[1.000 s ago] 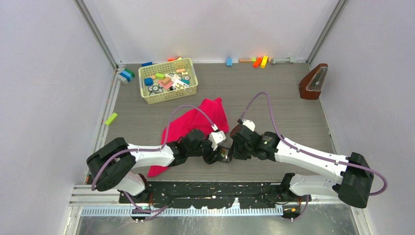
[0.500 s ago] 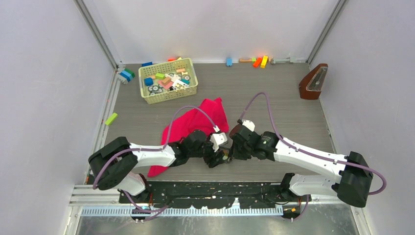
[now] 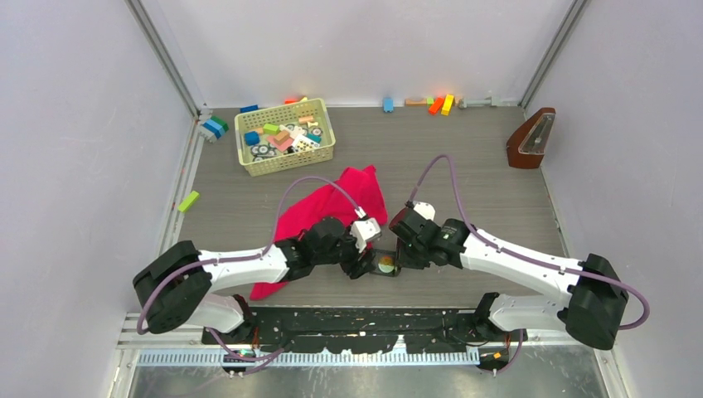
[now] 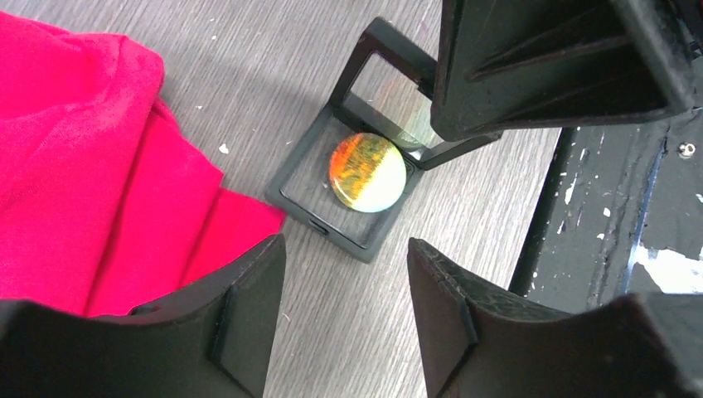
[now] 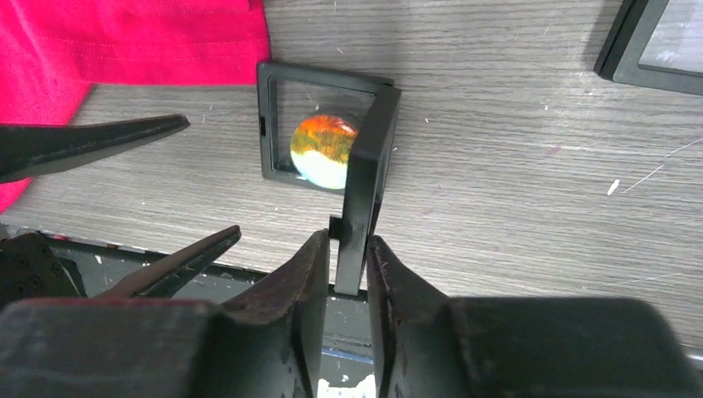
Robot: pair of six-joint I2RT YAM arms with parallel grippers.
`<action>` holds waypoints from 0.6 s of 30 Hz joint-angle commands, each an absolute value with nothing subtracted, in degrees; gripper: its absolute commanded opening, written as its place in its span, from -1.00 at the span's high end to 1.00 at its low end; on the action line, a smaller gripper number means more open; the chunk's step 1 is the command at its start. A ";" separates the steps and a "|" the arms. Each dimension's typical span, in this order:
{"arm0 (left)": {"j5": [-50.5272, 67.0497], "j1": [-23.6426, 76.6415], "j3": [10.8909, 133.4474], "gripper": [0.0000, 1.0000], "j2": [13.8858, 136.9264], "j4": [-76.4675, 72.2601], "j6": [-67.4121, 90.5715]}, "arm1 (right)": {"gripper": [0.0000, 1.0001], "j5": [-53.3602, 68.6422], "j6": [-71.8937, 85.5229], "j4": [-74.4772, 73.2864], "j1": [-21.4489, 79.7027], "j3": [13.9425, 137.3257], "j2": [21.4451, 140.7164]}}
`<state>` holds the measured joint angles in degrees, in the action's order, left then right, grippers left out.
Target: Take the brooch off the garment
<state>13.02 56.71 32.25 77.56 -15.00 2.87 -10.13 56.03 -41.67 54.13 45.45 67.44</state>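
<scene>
Handling comes first. The small round brooch (image 4: 367, 172), domed and glossy, orange at the top and fading to pale yellow, looks light, rigid and slick. It would probably skate away under flat pads pressed from above. The rim seems the place to pinch, one finger on each side, though the walls around it leave little room.

The brooch lies at the centre of the left wrist view, inside the base of a small black square frame case (image 4: 319, 222) with a clear film floor. It is off the soft crimson-pink cloth garment (image 4: 83, 166), which fills the left of that frame. One corner of the cloth reaches right up to the lower left edge of the case.

The left gripper (image 4: 344, 249) stands wide with nothing between its fingers, at the bottom of the frame just below the case. The right gripper (image 5: 348, 245) is narrow, pinched on the case's hinged lid (image 5: 365, 178), which stands upright.

Only the right wrist view shows that pinch on the lid's edge. It also shows a second black square tray (image 5: 655, 50) in its upper right corner. In the left wrist view the right gripper's bulk covers much of the lid. The top view shows both arms meeting at lower centre, with the brooch a mere speck between them.
</scene>
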 commanded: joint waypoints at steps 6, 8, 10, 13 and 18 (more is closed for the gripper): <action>13.20 55.43 38.69 0.59 80.72 -7.33 4.86 | 0.13 -11.14 54.31 -42.57 53.88 49.45 68.55; 13.28 54.96 39.45 0.86 81.63 -6.33 5.36 | 0.12 -11.71 54.34 -42.89 53.83 49.48 67.46; 13.56 54.25 39.92 1.00 82.48 -5.76 5.94 | 0.13 -12.56 54.54 -43.52 53.79 49.32 66.40; 13.57 53.43 40.12 1.00 83.23 -5.20 6.48 | 0.18 -13.39 54.79 -43.83 53.64 48.50 64.70; 13.46 52.67 41.81 1.00 85.69 -2.89 6.92 | 0.42 -13.97 55.01 -43.99 52.78 46.68 61.97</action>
<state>13.04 53.34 38.46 83.99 -4.95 6.00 -11.77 54.94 -43.55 53.52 47.22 64.64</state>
